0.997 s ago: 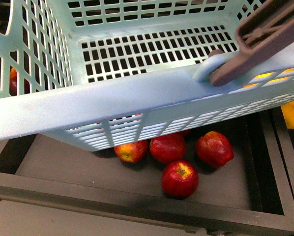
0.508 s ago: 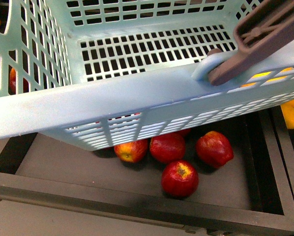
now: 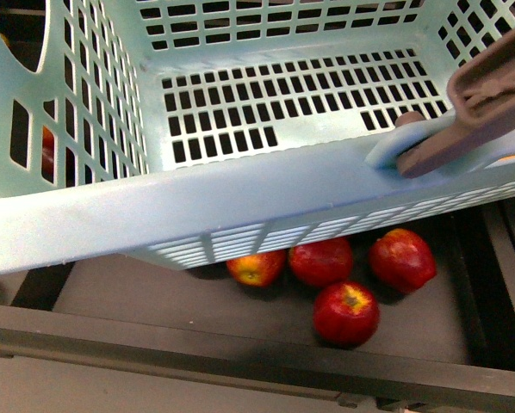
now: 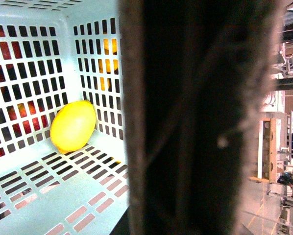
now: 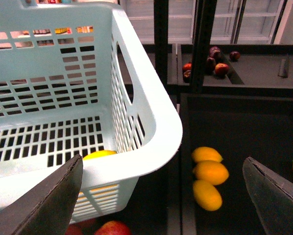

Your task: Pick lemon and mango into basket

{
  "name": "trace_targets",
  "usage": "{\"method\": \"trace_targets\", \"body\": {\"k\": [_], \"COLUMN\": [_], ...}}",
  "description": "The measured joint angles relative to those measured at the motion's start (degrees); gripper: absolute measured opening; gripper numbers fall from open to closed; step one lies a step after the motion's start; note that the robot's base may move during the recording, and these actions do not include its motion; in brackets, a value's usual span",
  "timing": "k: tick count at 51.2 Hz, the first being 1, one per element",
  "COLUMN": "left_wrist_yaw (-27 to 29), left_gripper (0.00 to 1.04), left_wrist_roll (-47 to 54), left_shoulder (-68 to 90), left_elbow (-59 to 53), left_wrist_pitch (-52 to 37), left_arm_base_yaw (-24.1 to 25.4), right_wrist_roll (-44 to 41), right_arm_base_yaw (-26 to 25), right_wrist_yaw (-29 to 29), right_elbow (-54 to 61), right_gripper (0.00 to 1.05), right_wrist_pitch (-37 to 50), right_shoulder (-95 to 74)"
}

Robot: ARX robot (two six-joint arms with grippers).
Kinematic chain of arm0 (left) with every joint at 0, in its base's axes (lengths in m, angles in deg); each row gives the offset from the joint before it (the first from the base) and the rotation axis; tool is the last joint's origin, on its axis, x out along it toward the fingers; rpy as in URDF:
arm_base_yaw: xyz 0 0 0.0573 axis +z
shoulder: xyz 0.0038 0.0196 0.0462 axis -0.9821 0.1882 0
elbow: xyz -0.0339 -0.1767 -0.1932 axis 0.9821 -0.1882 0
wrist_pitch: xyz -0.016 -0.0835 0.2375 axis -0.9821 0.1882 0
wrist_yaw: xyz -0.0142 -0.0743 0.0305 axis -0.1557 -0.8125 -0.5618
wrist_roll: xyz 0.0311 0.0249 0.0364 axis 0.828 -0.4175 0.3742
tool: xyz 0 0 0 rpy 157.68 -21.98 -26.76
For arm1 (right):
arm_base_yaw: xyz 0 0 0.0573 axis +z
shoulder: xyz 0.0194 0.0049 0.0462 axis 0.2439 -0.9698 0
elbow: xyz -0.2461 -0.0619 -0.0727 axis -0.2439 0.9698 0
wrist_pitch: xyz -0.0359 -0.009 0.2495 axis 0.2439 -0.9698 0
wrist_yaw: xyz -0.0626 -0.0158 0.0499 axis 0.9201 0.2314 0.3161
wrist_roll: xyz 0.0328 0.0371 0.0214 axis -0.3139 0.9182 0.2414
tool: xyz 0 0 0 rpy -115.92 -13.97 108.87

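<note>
While the right pincer (image 5: 162, 161) hangs with its dark fingers (image 5: 53, 196) spread wide and nothing between them, the left pincer cannot be judged. Its wrist view is half covered by a dark blurred bar (image 4: 185, 117) close to the lens, which may be a finger or the basket's handle. Beyond the right pincer's open gap lies the rounded corner of the basket (image 5: 151, 122). Just past that corner, on the floor of a dark tray (image 5: 234, 122), the mango (image 5: 207, 194) lies clear of the basket wall, with two similar fruits (image 5: 211, 172) beside it in a loose row. The mango is ahead of the pincer and lower, inside the span of the fingers and somewhat toward the one farther from the basket. Its long axis runs slantwise, closer to the line joining the fingertips than across it, so a turn of the wrist would probably be needed for the jaws to close over the narrow width. The right arm is judged the nearer, since the fruit lies on the robot's right of the basket. The lemon (image 4: 73, 126) already rests inside the basket, in a bottom corner against the slotted wall. In the front view the basket, its brownish handle (image 3: 481, 95) lying against the near rim, overlaps a compartment (image 3: 154, 301) holding red apples (image 3: 346, 314).
</note>
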Motion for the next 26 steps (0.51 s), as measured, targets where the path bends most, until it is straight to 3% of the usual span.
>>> {"method": "trace_targets", "body": {"k": [26], "left_wrist_yaw": [0.4], "left_gripper": [0.05], "left_wrist_roll": [-0.2], "left_shoulder": [0.1], "left_elbow": [0.0], "left_wrist_pitch": [0.0], "left_arm_base_yaw": [0.6], "right_wrist_roll": [-0.1], "right_arm_base_yaw": [0.0], "right_wrist_yaw": [-0.2], "right_elbow": [0.2], "right_gripper": [0.96], "right_wrist_pitch": [-0.1], "right_shoulder": [-0.1]}}
